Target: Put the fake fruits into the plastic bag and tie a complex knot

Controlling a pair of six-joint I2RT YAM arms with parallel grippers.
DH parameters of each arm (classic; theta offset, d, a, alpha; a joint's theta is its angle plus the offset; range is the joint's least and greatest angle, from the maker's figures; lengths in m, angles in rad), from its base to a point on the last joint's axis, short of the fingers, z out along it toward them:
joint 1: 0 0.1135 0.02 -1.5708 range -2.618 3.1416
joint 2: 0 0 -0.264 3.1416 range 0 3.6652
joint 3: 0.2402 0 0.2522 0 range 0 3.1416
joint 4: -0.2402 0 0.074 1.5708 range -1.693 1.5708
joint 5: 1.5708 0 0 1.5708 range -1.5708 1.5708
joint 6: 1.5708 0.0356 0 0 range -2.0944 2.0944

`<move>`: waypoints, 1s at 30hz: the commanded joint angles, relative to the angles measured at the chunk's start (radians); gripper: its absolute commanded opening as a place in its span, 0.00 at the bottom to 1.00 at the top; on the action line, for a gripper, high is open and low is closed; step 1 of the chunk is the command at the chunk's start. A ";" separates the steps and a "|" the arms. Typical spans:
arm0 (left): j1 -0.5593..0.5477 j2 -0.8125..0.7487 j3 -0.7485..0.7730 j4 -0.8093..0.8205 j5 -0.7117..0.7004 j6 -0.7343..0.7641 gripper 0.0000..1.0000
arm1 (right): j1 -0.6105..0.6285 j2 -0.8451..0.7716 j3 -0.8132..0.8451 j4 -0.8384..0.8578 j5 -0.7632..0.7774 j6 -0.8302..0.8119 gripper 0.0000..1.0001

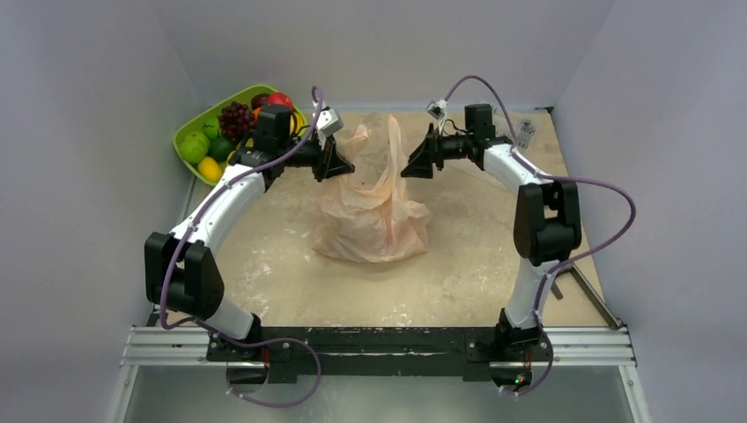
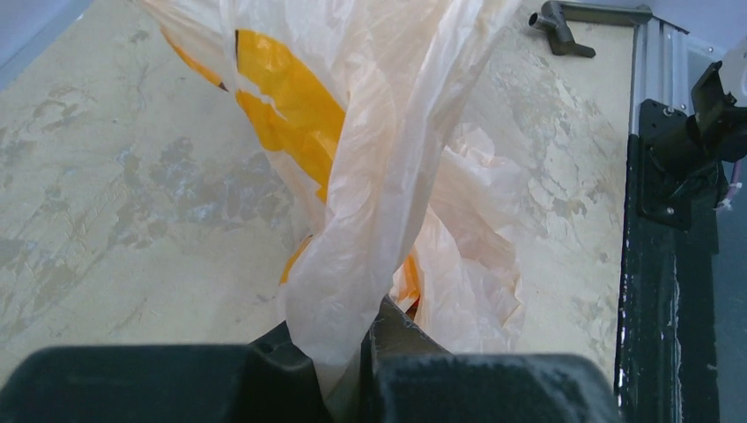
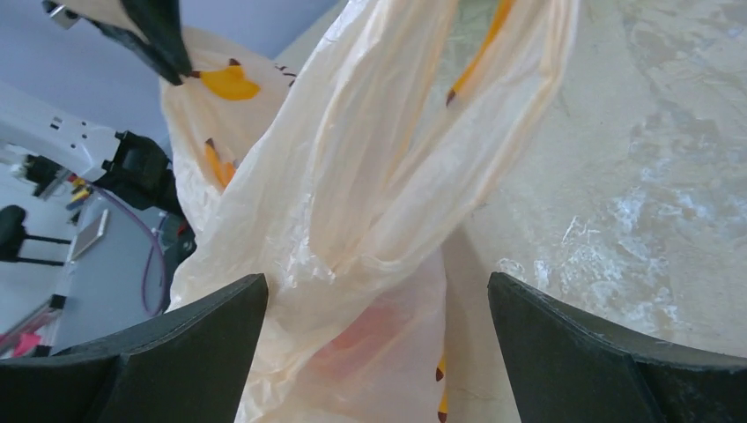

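The peach plastic bag (image 1: 374, 211) stands in the middle of the table, its two strap handles pulled up. My left gripper (image 1: 342, 166) is shut on one strap (image 2: 370, 203), which runs down between its fingers. My right gripper (image 1: 410, 167) hangs open at the other strap (image 3: 414, 159), its fingers wide apart on either side of the bag. A reddish shape (image 3: 374, 330) shows through the film. Fake fruits sit in the lime-green tray (image 1: 188, 132) at the back left: a grape bunch (image 1: 235, 117), a red one (image 1: 280, 100), green ones (image 1: 194, 148). No knot is in view.
The tray sits tight against the left wall. A small clear packet (image 1: 526, 132) lies at the back right. A metal bar (image 1: 588, 295) lies along the table's right edge, and the aluminium rail (image 1: 379, 344) with both arm bases runs along the near edge.
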 commanded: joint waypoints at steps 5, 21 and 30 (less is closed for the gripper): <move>0.000 -0.027 0.003 -0.009 0.057 0.108 0.04 | 0.059 0.073 0.183 -0.146 -0.188 -0.035 0.99; -0.063 0.000 0.162 -0.486 0.169 0.541 0.05 | 0.124 -0.024 -0.018 0.307 -0.114 0.262 0.00; -0.139 0.164 0.356 -0.646 0.090 0.576 0.03 | 0.186 -0.123 0.001 0.016 -0.071 -0.080 0.02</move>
